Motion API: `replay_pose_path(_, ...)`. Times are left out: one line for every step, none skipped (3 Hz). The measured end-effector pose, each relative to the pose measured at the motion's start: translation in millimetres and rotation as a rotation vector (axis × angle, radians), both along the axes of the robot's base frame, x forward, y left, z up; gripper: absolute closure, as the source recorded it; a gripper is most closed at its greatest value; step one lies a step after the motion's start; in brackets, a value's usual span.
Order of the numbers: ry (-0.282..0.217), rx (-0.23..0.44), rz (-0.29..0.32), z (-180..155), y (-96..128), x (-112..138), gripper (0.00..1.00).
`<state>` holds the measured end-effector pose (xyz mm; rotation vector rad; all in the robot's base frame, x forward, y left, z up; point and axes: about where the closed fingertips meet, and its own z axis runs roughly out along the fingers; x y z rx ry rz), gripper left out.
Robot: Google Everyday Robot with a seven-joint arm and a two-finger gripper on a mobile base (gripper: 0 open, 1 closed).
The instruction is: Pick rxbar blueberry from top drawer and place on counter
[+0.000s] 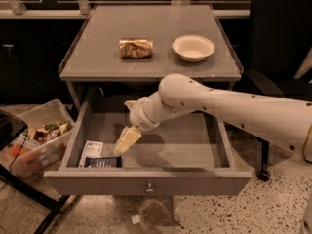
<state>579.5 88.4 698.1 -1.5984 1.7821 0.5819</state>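
Note:
The top drawer (146, 182) is pulled open below the counter (97, 57). The rxbar blueberry (103, 162), a dark navy bar, lies flat at the drawer's front left corner, just in front of a white flat packet (91, 151). My gripper (126, 141) hangs inside the drawer, pointing down and to the left. It sits just up and to the right of the bar, apart from it, and holds nothing that I can see.
A crushed gold-tan can (136, 48) and a white bowl (193, 47) sit on the counter. A clear bin of snacks (34, 140) stands on the floor at left. A black chair (278, 57) stands at right. My arm spans the drawer from the right.

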Motion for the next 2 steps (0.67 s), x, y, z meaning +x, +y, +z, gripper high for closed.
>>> replay_pose_path(-0.004,-0.031,-0.016,-15.7,23.3,3.8,0.00)
replay_pose_path(0.016,-0.072,-0.015,-33.6,48.4,5.9,0.00)
